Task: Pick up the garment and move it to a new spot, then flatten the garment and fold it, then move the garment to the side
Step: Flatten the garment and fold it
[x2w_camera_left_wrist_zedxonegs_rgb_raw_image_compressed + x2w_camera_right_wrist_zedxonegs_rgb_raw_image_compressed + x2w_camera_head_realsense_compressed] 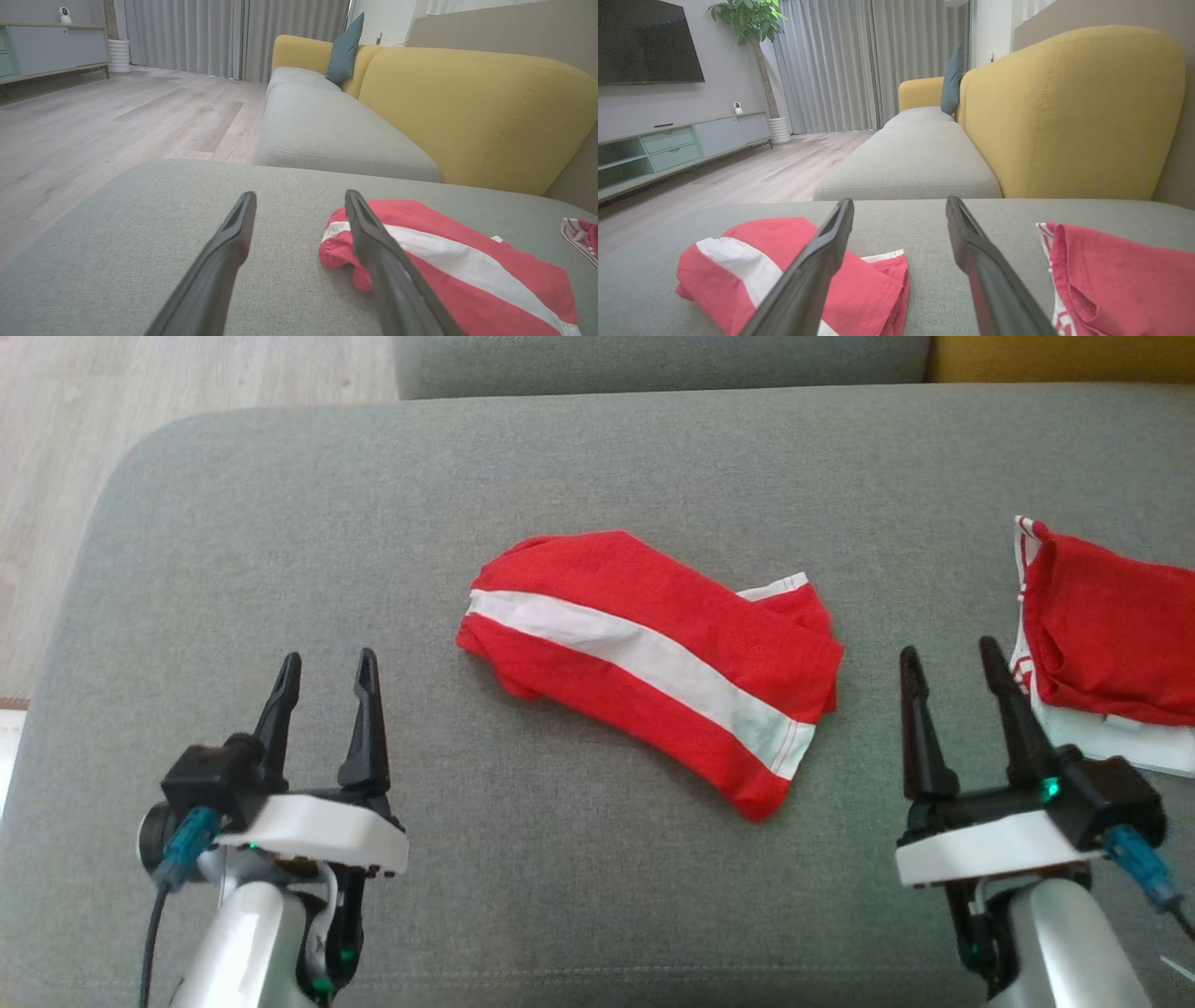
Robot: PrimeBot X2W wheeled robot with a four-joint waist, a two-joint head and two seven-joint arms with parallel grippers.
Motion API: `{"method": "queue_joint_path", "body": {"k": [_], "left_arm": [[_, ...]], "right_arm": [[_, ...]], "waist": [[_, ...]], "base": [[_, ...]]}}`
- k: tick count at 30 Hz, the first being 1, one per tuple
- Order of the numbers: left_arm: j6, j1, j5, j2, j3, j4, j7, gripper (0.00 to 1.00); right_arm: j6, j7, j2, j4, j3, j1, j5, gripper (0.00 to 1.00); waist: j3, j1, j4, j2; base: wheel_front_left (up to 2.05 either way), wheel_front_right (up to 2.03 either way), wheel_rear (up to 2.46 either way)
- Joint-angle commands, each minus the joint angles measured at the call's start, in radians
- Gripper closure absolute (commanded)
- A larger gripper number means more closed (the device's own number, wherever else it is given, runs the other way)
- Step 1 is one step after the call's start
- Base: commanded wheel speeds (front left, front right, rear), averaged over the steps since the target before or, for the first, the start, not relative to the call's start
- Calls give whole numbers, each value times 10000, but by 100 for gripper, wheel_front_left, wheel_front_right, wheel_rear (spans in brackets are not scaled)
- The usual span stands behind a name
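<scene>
A red garment [653, 658] with a broad white stripe lies bunched and loosely folded in the middle of the grey cushion [579, 476]. It also shows as the red garment [448, 261] right of my left fingers and the red garment [752, 266] left of my right fingers. My left gripper [327, 663] hovers open at the lower left, apart from the cloth. My right gripper [948, 658] stands open at the lower right, just off the garment's right end. Nothing sits between either pair of fingers.
A second red and white cloth [1106, 649] lies at the cushion's right edge, close to my right gripper. A yellow sofa back [1069, 116] rises behind it. Wooden floor [56, 448] lies beyond the cushion's left edge. Another grey seat [327, 130] continues ahead.
</scene>
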Motion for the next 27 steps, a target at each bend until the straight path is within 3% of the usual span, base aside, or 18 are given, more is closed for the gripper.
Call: {"method": "queue_joint_path", "body": {"k": [1, 16, 27], "left_arm": [[-80, -319, 139, 36, 465, -382, -121, 0], [-1026, -630, 721, -673, 1086, 135, -122, 0], [-1276, -747, 910, -834, 1304, 317, -122, 0]], "right_arm": [[65, -104, -26, -182, 307, -127, 136, 0], [65, 1532, -26, 2572, 1834, -920, 2807, 0], [65, 1401, -26, 4071, 2128, -1646, 4290, 1]], "waist": [[18, 0, 23, 0], [796, 0, 522, 0], [994, 0, 754, 0]], "base": [[0, 0, 0], [0, 0, 0], [0, 0, 0]]}}
